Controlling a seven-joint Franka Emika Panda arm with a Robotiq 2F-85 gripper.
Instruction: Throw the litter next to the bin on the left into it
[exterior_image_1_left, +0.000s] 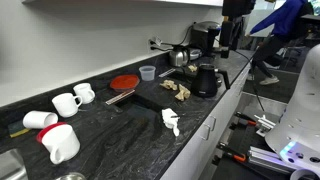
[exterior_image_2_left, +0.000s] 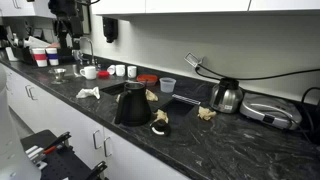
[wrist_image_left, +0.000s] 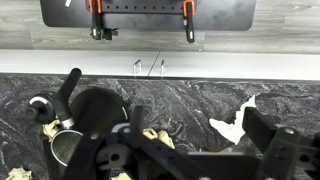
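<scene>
Dark speckled stone counter below white wall | we see the litter, a crumpled white wad | gripper spread wide, empty

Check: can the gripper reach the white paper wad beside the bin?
Probably yes: the paper wad lies exposed on the counter, apart from the bin, with nothing between it and the open gripper.
</scene>
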